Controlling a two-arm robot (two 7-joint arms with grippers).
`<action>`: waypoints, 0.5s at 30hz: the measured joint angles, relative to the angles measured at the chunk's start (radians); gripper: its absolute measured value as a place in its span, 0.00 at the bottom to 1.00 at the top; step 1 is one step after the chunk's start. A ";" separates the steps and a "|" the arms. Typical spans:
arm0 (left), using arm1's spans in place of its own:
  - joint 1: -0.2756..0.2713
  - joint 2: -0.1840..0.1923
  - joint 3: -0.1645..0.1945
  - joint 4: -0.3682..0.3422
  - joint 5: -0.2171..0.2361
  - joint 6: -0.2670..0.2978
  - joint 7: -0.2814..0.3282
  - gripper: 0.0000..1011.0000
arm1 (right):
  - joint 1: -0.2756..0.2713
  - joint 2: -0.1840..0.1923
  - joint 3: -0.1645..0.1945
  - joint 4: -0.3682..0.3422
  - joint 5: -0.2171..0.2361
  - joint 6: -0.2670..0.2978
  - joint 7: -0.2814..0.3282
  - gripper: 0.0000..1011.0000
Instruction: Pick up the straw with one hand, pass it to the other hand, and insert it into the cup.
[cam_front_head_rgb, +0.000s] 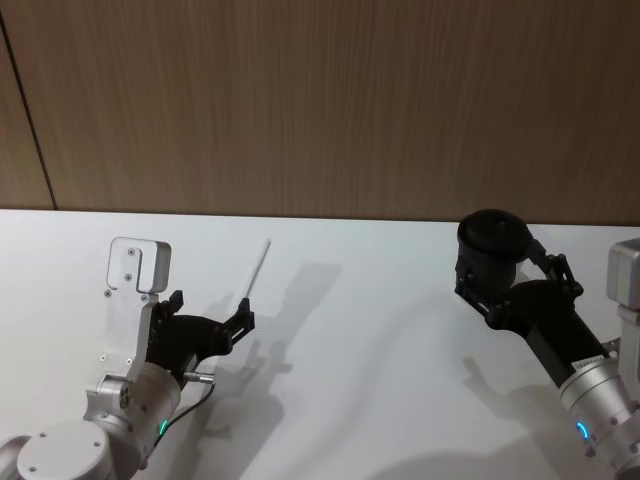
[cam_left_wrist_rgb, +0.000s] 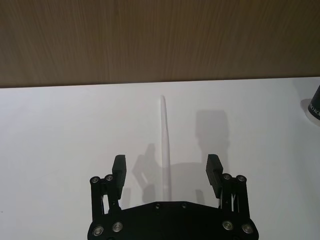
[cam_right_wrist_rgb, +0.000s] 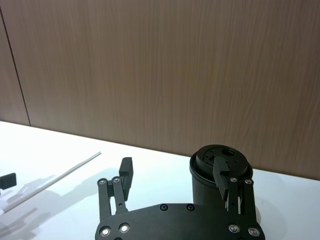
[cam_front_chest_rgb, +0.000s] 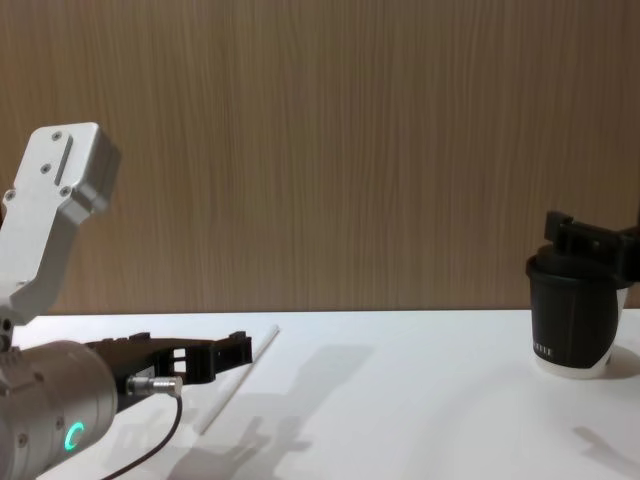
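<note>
Wood-panelled wall (cam_front_head_rgb: 320, 100) rises behind a white worktop (cam_front_head_rgb: 380, 340).

Jaws of the left gripper (cam_left_wrist_rgb: 166, 160) are spread wide, one on each side of the straw (cam_left_wrist_rgb: 164, 145) and clear of it. The straw lies flat on the worktop's left half, its far end pointing toward the back edge. In the left wrist view its near end is hidden under the gripper's black body. In the head view a jaw tip covers that same end. From the chest view the left gripper (cam_front_chest_rgb: 195, 352) sits low over the surface, and the straw (cam_front_chest_rgb: 240, 375) runs out beyond its tips. A silver wrist with a green ring and a thin dark cable sits behind it.

Jaws of the right gripper (cam_right_wrist_rgb: 172, 167) are also wide. The cup (cam_right_wrist_rgb: 205, 192) stands upright by one jaw, whose tip overlaps the lid's rim. Whether that jaw touches the cup cannot be told. The other jaw is well apart from the cup. The cup stands on the worktop's right half, near the back edge. In the head view the gripper's body hides the cup's lower part. In the chest view the white base and small print show, but the print is too small to read.
</note>
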 joint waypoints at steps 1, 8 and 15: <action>0.000 -0.004 -0.001 0.000 -0.001 0.002 0.001 0.99 | 0.000 0.000 0.000 0.000 0.000 0.000 0.000 0.99; -0.004 -0.024 -0.007 0.009 -0.011 0.013 0.002 0.99 | 0.000 0.000 0.000 0.000 0.000 0.000 0.000 0.99; -0.013 -0.034 -0.009 0.033 -0.014 0.014 -0.012 0.99 | 0.000 0.000 0.000 0.000 0.000 0.000 0.000 0.99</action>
